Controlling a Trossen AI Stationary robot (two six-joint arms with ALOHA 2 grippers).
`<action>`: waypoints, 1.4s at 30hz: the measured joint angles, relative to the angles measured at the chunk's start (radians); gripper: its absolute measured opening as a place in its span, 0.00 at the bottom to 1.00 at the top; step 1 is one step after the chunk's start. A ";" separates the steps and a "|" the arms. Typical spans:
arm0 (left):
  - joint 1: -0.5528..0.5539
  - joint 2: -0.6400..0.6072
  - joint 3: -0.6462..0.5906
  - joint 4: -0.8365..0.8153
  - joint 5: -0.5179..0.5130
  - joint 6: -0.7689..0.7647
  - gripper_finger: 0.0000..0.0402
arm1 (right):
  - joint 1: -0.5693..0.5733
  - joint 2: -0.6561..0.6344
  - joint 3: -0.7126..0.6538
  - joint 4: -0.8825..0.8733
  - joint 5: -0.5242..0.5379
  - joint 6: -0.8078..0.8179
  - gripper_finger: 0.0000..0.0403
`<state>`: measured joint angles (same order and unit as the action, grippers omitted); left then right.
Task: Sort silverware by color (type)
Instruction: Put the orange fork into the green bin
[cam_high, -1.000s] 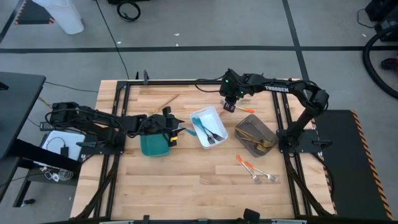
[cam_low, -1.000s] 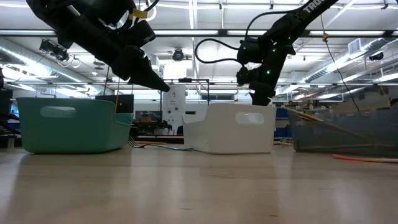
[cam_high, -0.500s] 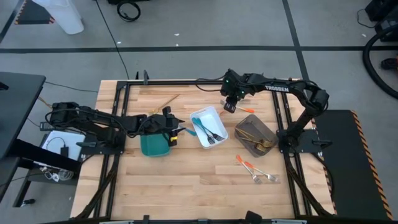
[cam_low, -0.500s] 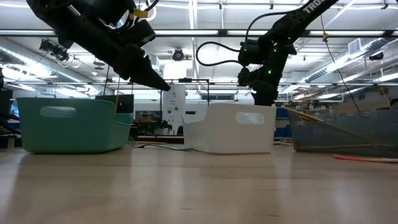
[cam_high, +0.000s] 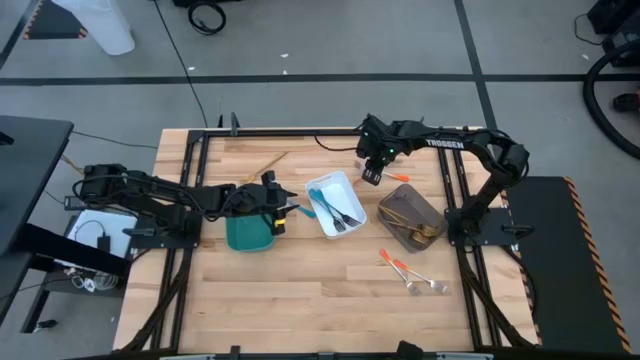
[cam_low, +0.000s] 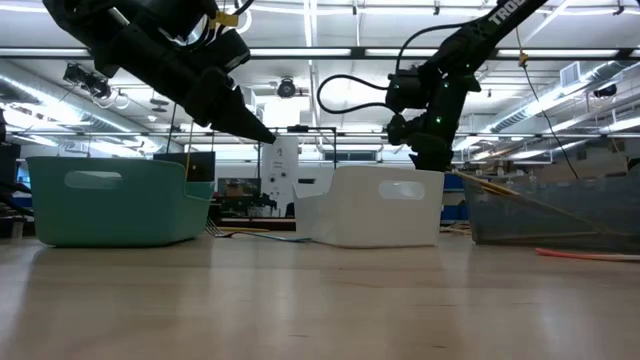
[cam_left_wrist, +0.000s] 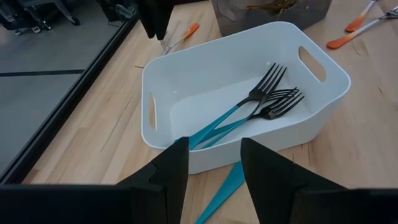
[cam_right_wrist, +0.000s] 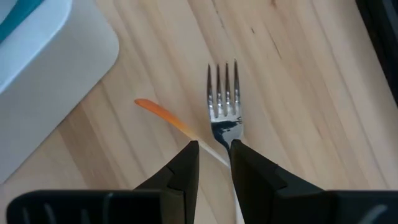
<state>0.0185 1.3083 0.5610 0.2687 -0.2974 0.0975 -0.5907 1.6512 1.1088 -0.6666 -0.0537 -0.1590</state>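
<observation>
The right end effector (cam_high: 371, 176) hangs in the air at about 1 o'clock on the wooden worktop (cam_high: 300, 300), just past the far corner of the white plastic tray (cam_high: 333, 204). It is part open above a small silver fork with an orange handle (cam_right_wrist: 224, 112). The fork's prongs lie on the wood below the two dark fingers (cam_right_wrist: 184, 168), which do not touch its neck. Another orange-handled piece (cam_right_wrist: 163, 116) lies on the wood beside it.

The left end effector (cam_left_wrist: 214, 168) waits at about 9 o'clock, over the teal plastic tray (cam_high: 247, 232), with its fingers spread. It holds nothing. A loose blue-handled piece (cam_left_wrist: 225, 185) lies just under it, beside the white tray.

Blue-handled dark forks (cam_left_wrist: 249, 106) lie in the white tray. Gold pieces (cam_high: 415, 228) lie in the grey-brown tray (cam_high: 409, 215). A few more orange-handled forks (cam_high: 410, 277) lie on the worktop at about 5 o'clock.

The fork looks light, thin and stiff. Its shiny metal is likely slippery, so it could twist or slide. A hold near the middle of the handle would probably keep it steady.
</observation>
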 joint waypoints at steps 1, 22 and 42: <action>0.000 0.000 0.000 0.002 0.000 0.000 0.39 | 0.000 0.000 0.000 0.000 -0.004 0.000 0.24; 0.000 0.000 0.000 0.005 0.000 0.001 0.39 | 0.000 0.000 -0.001 -0.019 0.011 -0.006 0.24; 0.001 0.000 0.000 0.016 -0.001 0.004 0.39 | -0.032 0.000 -0.105 -0.050 0.026 -0.004 0.24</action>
<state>0.0196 1.3087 0.5613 0.2845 -0.2981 0.1017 -0.6225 1.6512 1.0038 -0.7171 -0.0273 -0.1635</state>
